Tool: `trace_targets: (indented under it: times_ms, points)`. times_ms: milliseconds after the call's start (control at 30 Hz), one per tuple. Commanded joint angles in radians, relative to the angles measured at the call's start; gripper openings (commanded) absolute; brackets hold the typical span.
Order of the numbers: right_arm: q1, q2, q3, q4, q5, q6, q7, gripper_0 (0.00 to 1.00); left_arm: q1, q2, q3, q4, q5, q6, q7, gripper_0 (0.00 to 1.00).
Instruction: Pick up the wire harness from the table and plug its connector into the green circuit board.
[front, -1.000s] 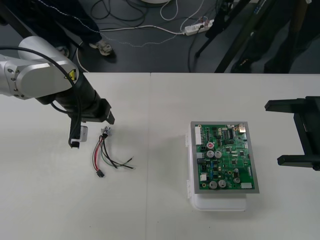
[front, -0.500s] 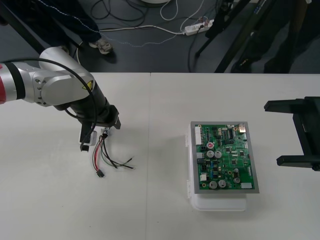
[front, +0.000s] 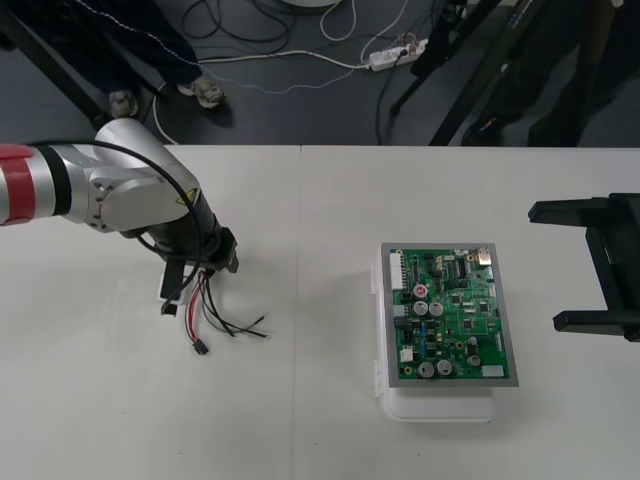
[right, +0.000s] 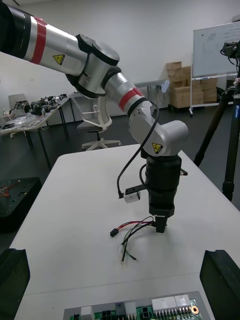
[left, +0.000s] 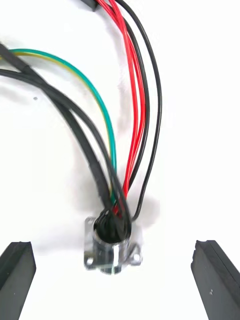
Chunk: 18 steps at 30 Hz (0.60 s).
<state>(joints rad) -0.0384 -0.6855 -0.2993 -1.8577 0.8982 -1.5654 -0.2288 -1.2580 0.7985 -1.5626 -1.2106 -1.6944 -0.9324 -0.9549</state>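
Where the left wrist view looks straight down, that arm's fingers (left: 17, 280) stand released, wide apart, with the metal socket (left: 111, 245) of the wire harness (left: 137, 115) on the table (left: 200, 125) between them, touching neither. From the front, the left gripper (front: 210, 265) hides that socket; the black plug (front: 200, 347) lies clear of it. Well apart sits the green circuit board (front: 455, 315); beyond it, the right gripper (front: 548, 265) hangs with its jaws spread.

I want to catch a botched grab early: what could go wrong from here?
The left tool stands open around the round metal socket, which may slip or twist on closing. The wires leaving it could get pinched. Held at that end, the plug would dangle, hard to aim at the green circuit board.
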Motion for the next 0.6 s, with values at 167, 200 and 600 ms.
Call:
trace_targets:
  times_ms: [167, 200, 600]
  points:
    - [-0.023, 0.006, 0.014, 0.014, -0.005, -0.005, 0.055, 1.0, -0.028, -0.042, -0.022, 0.045, -0.011, 0.098, -0.059, 0.92]
    - [-0.025, 0.006, 0.014, 0.014, -0.005, -0.005, 0.059, 1.0, -0.023, -0.042, -0.022, 0.045, -0.016, 0.104, -0.059, 0.92]
    - [-0.023, 0.006, 0.014, 0.014, -0.022, -0.005, 0.072, 1.0, -0.008, -0.044, -0.03, 0.059, -0.034, 0.118, -0.058, 0.92]
